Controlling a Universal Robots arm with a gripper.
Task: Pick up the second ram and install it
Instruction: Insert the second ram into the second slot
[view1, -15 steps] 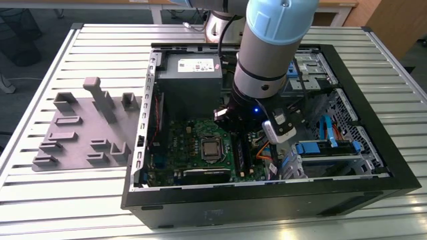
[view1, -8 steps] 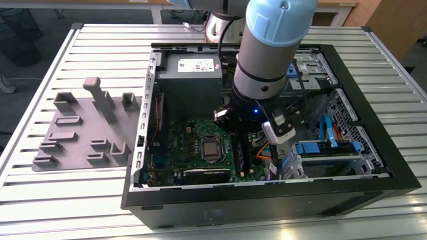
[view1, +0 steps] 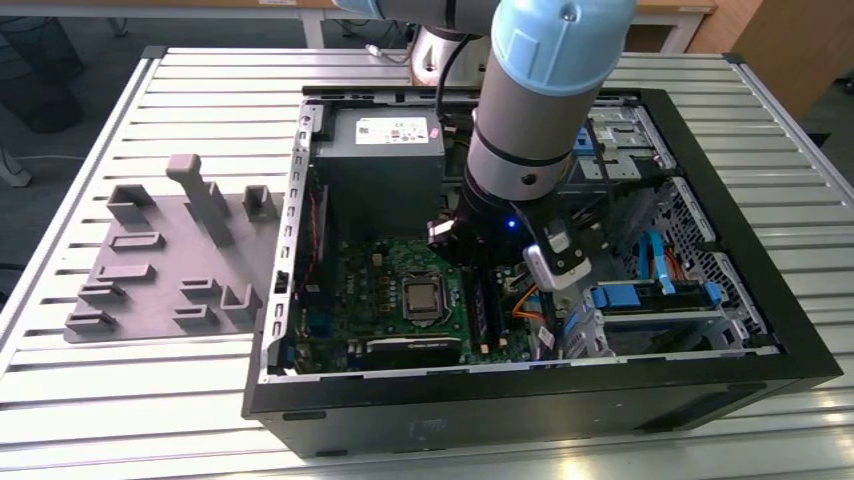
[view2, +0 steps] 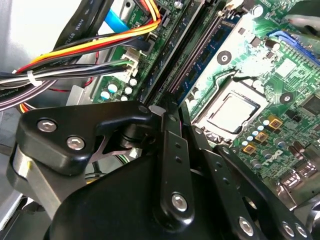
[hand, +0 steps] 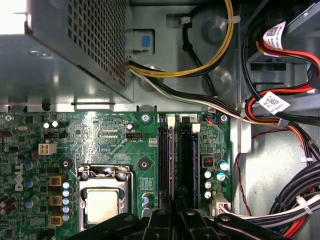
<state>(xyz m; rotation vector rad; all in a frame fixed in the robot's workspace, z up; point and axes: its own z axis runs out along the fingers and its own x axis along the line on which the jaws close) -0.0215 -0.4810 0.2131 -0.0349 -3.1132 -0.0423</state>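
- Now thin blue ram stick (view2: 202, 64) stands edge-up in a slot on green motherboard (hand: 100, 135), directly under black tool (view2: 172, 117).
- Tool's grip: cannot tell.
- Likely seating; press straight, evenly, no tilt.

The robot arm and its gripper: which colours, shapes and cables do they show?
The arm is a thick grey cylinder with a light blue joint cap and a black ring. The gripper is black, made of flat linkage bars with silver screws. A black cable runs beside the arm.
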